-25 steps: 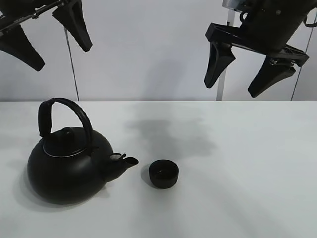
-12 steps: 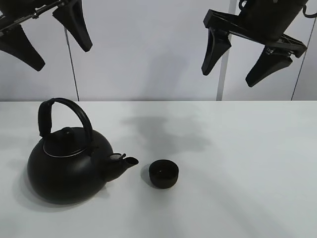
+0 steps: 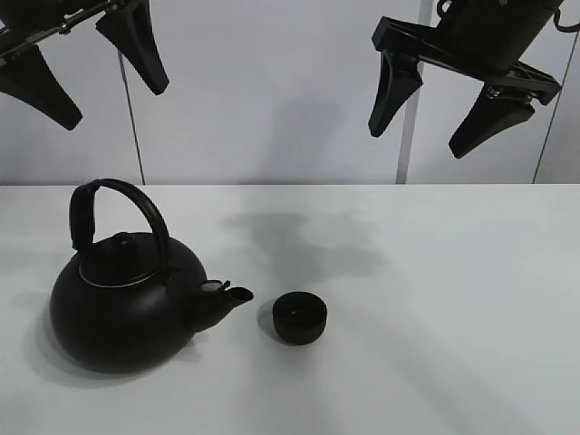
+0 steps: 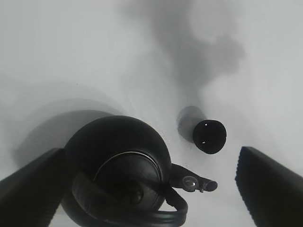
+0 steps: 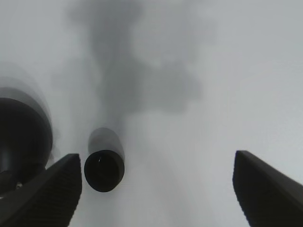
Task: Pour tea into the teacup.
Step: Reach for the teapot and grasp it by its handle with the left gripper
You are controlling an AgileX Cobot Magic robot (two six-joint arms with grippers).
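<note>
The small black teacup [image 3: 299, 316] stands on the white table [image 3: 435, 299], just right of the spout of a big round black kettle [image 3: 127, 304] with an arched handle. The cup also shows in the left wrist view [image 4: 209, 136] and the right wrist view [image 5: 104, 170]. My left gripper [image 3: 86, 68] hangs open and empty high above the kettle. My right gripper [image 3: 444, 109] hangs open and empty high above the table, right of the cup. No tea stream shows.
A pale wall with thin vertical poles [image 3: 132, 118] stands behind the table. The kettle also shows in the left wrist view [image 4: 118, 170] and at the edge of the right wrist view [image 5: 21, 142].
My right gripper has risen a little since one second ago and holds still now. The left gripper, kettle and cup have not moved.
</note>
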